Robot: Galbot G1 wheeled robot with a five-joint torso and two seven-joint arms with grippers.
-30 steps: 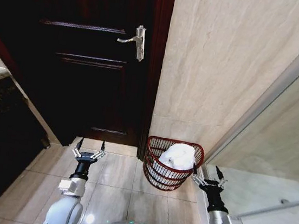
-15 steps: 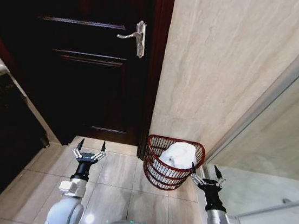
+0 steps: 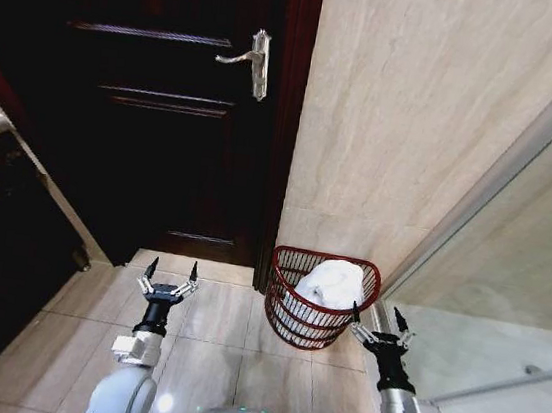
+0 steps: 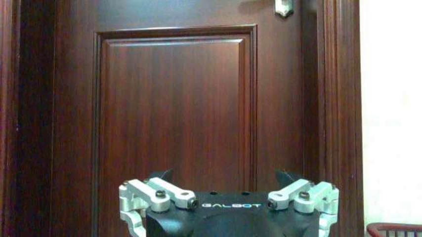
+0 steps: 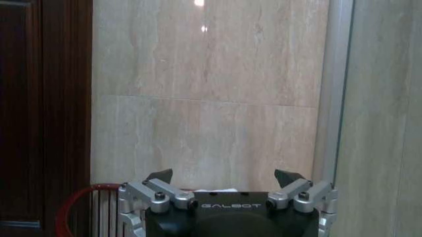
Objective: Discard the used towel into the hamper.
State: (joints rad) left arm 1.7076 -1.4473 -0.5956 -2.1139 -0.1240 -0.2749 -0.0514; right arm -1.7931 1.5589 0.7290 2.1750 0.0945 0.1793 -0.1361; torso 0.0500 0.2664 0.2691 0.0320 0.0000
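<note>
Both arms low in front of the robot, nothing held. Left claw (image 3: 171, 275) w/ fingers spread apart over the tiled floor (image 3: 215, 335), facing the dark wooden door (image 3: 155, 121). Right claw (image 3: 380, 320) also spread apart, just beside the hamper (image 3: 315, 318) on its right side. Hamper sits on the floor against the beige wall (image 3: 407, 122), next to the door frame, w/ the white towel (image 3: 329, 283) bunched up inside.

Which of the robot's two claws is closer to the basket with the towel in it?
The right end effector, open beside the hamper. The left end effector hangs open over bare floor tiles before the dark door.
</note>
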